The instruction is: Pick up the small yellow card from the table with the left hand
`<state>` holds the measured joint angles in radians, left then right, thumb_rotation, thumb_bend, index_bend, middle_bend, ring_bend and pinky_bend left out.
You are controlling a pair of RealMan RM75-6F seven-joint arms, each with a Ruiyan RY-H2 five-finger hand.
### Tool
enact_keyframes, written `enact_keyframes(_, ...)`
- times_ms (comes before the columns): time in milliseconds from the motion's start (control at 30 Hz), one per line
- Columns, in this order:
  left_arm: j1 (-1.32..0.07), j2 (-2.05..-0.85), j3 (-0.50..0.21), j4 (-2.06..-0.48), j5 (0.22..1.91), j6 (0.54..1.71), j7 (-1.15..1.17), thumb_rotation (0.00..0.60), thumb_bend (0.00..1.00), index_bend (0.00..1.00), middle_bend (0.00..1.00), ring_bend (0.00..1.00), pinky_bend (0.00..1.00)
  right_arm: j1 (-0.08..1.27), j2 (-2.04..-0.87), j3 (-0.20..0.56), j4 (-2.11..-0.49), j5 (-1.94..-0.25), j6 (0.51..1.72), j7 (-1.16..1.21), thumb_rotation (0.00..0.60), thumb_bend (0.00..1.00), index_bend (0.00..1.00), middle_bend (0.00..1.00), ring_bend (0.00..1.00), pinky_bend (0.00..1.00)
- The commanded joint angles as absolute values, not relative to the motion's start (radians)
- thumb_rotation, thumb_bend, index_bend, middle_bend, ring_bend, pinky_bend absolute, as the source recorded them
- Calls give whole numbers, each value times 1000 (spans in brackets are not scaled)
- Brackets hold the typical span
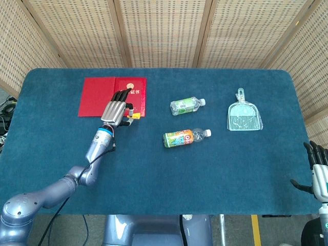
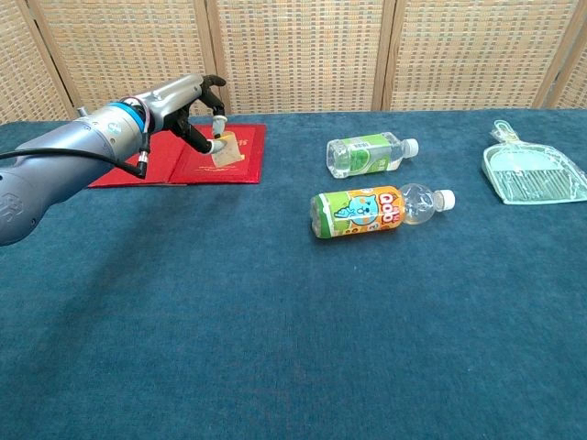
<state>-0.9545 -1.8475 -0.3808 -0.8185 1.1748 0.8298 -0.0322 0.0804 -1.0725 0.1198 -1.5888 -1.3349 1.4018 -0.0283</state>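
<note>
Head view. Left hand (image 1: 116, 110) sits in the upper left of the frame, over the right half of the red booklet (image 1: 113, 97), three fingers stretched forward, the index bent to the thumb. The small yellow card (image 1: 134, 116) peeks out at the hand's right edge, pinched between thumb and index finger. From this angle alone, card height above the counter (image 1: 215, 169) is hard to judge. Right hand (image 1: 316, 171) is at the lower right frame edge, off the counter, fingers spread, holding nothing; judged idle since the task is for the left only. Booklet cover carries gold characters and a round emblem, too small to read surely. Green-labelled bottle (image 1: 187, 105) and orange-labelled bottle (image 1: 185, 137) lie on their sides mid-frame; pale green dustpan (image 1: 244, 115) to the right.

Chest view. Left hand (image 2: 188, 99) is in the upper left, clearly raised, arm reaching in from the left edge. Card (image 2: 224, 148) hangs tilted from the fingertips, in front of the booklet (image 2: 183, 154), off the cloth. Pickup looks essentially done. Thin pinch, so a slip seems possible. Orange bottle (image 2: 371, 210) shows cartoon lettering, apparently "QOO". Green bottle's (image 2: 367, 153) print is unreadable.
</note>
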Motion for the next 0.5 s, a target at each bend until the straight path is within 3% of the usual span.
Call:
enact_keyframes(33,-935,-1801,-370,-917,1215,860,-107,600,449,673,0,0,0,80,-1074,118,-1590,-1335,1402,-34,600,0,35,0,0,0)
enact_keyframes(300,-803,-1571,-262,-1347,1351,919,-319,600,456,678,0,0,0,83,-1081,115,-1585,-1336,1398,-40,600,0,34,0,0,0)
enact_keyframes(500,-768,-1467,-186,-1524,1433,911,-424,600,458,681,0,0,0,82,-1081,115,-1585,-1341,1403,-39,600,0,35,0,0,0)
